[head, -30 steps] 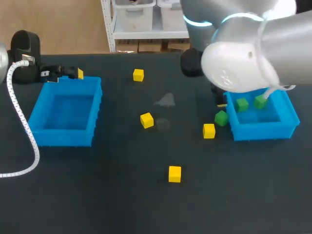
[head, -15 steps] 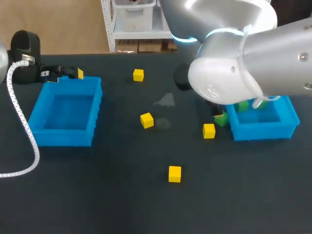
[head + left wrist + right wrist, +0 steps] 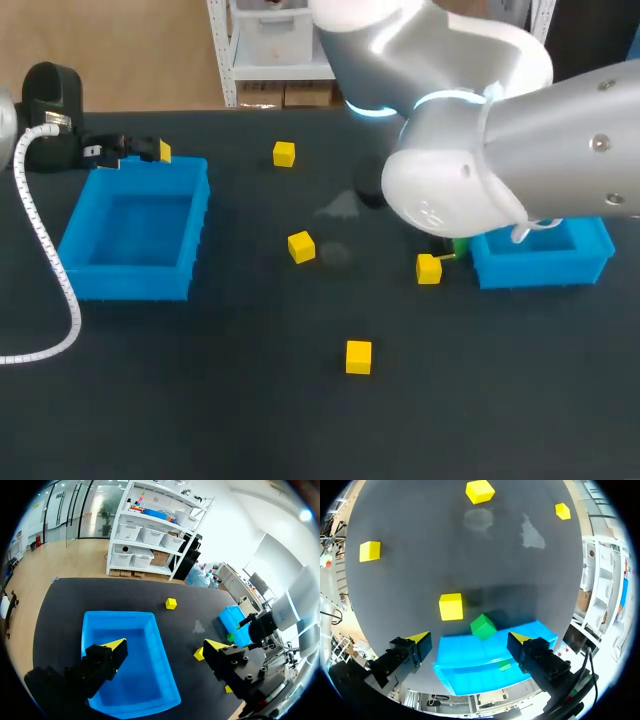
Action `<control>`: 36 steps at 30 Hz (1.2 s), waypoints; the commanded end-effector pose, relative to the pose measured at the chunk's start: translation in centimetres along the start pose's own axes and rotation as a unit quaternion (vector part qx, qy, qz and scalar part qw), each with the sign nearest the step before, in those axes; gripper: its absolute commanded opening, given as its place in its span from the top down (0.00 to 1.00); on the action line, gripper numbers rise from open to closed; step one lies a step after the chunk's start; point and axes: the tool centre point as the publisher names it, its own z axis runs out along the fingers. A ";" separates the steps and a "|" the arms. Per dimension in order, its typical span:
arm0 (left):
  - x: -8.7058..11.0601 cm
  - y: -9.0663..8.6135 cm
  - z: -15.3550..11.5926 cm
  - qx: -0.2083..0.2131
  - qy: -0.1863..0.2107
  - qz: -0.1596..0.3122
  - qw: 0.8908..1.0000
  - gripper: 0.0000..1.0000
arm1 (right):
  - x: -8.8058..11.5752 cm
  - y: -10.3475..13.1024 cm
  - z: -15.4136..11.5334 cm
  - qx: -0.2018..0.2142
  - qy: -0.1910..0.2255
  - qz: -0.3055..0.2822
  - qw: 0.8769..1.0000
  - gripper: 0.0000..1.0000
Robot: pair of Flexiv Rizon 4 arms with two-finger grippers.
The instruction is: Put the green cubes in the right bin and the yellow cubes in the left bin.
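Note:
The left blue bin (image 3: pixel 130 282) holds nothing I can see. My left gripper (image 3: pixel 140 150) hovers open at its back rim; in the left wrist view that gripper (image 3: pixel 165 648) looks down into the bin (image 3: pixel 125 630). My right arm (image 3: pixel 480 150) covers much of the right blue bin (image 3: pixel 545 270). My right gripper (image 3: pixel 470 639) is open above a green cube (image 3: pixel 483 626) lying just outside the bin (image 3: pixel 485 649), which holds another green cube (image 3: pixel 504 666). A yellow cube (image 3: pixel 451 606) sits close by. The outside green cube (image 3: pixel 461 247) barely shows in the head view.
Yellow cubes lie on the black table: one at the back (image 3: pixel 284 153), one in the middle (image 3: pixel 301 247), one beside the right bin (image 3: pixel 429 268), one near the front (image 3: pixel 359 357). A white cable (image 3: pixel 45 250) trails along the left bin.
My right arm has come down over the green cube beside the right bin, now hiding the cubes inside. The left arm has not moved.

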 end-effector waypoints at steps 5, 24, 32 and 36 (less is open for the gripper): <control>0.1 0.2 0.0 0.004 -0.003 0.001 1.000 0.00 | -0.2 -0.7 1.5 -0.004 0.005 0.003 1.000 0.00; 0.1 0.2 0.0 0.004 -0.003 0.001 1.000 0.00 | 0.4 -1.0 4.4 -0.004 0.021 0.010 1.000 0.00; 0.1 0.2 0.0 0.004 -0.003 0.001 1.000 0.00 | 0.5 -1.2 5.2 0.001 0.025 0.011 1.000 0.00; 0.1 0.2 0.0 0.004 -0.003 0.001 1.000 0.00 | 0.6 -1.3 5.6 0.005 0.028 0.012 1.000 0.00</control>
